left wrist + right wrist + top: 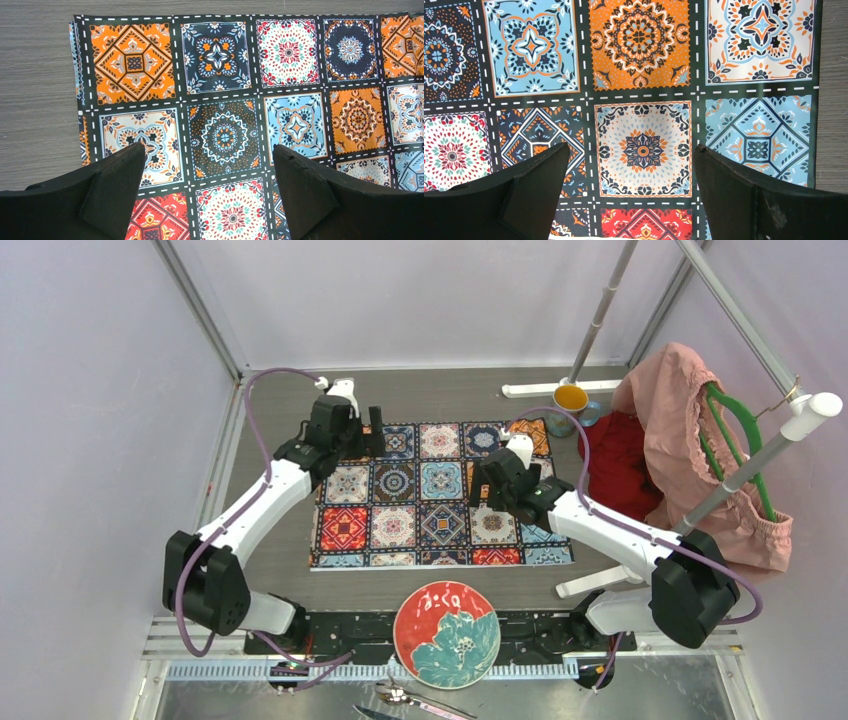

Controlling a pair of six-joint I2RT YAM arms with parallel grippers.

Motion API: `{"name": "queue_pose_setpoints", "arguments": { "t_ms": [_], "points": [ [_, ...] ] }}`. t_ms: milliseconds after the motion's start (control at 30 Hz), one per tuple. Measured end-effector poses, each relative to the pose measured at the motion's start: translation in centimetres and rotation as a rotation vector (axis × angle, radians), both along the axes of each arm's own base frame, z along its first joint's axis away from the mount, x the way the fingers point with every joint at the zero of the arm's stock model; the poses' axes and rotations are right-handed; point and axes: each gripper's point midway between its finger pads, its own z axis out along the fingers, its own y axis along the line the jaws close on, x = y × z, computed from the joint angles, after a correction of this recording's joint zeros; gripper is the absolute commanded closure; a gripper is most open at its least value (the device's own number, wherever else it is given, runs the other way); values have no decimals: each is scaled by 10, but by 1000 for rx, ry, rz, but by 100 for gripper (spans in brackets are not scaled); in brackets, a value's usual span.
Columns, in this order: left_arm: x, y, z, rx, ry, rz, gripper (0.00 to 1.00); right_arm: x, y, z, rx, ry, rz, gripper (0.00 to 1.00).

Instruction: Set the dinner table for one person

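- Under both claws: desk (35, 100), grey wood grain, carries everything. A bare strip shows just left of left claw (207, 152) and just right of right claw (631, 152).
- Left claw: jaws wide, nothing held, hangs over far-left corner of tile mat (430, 500).
- Right claw: wide too, empty, over mat's right side, near its edge.
- Mat lies not quite flat & square to desk. My read: it's the base for the setting, w/ claws at opp. ends to smooth or check it.
- Behind claws, btwn arm bases: flower plate (446, 633), nothing on it, seems to straddle desk's near edge. Prob. staged for pickup, then mat centre.
- Further behind, past plate: cutlery (410, 702) on metal tray (600, 695); pieces too small to sort.
- Beyond right claw, to its right: cup (570, 398), upright; contents can't tell.
- Setting barely begun, I'd say: only the mat is in place.
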Motion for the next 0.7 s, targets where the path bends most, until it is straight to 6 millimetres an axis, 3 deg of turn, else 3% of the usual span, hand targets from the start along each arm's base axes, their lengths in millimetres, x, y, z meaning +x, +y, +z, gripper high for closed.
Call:
{"name": "queue_pose_setpoints", "arguments": {
  "t_ms": [700],
  "points": [
    [-4,-4,3,16,-11,-31,0,-1,-1,-1,-2,2,1,0]
  ]
}}
